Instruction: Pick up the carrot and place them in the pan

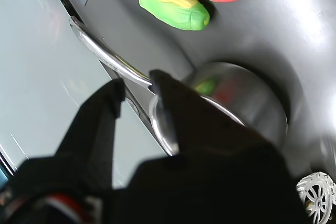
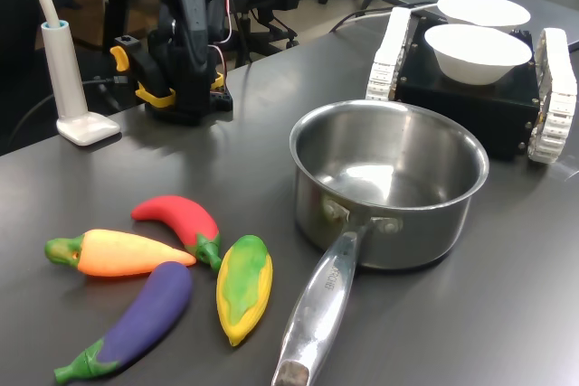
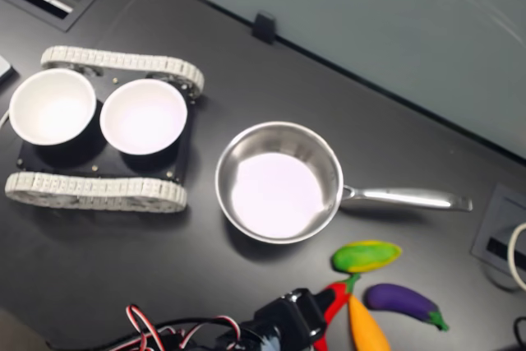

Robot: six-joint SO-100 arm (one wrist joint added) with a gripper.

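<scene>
- Gripper (image 1: 139, 98): in the wrist view the two dark jaws stand spread with a gap between them and nothing held; it hangs above the pan's handle and rim, well apart from the vegetables.
- Carrot (image 2: 122, 253): lies flat on the dark table (image 2: 507, 314) at the first exterior view's left, green stub pointing left, tapered tip to the right. It sits between the red chilli pepper (image 2: 181, 220) and the purple aubergine (image 2: 140, 318), close to or touching both; the corn cob (image 2: 244, 287) is just beside the tip.
- Pan (image 2: 389, 183): upright and empty, long handle pointing past the vegetables.
- Handling, judged: light, slightly yielding toy; smooth skin and taper could let it slip toward the tip.
- Grasp advice: close across the thick orange body near the stub, jaws crosswise to its length; neighbours leave little room for the fingers.
- Two white bowls (image 2: 475, 47) rest on a tracked base behind the pan, not involved.
</scene>
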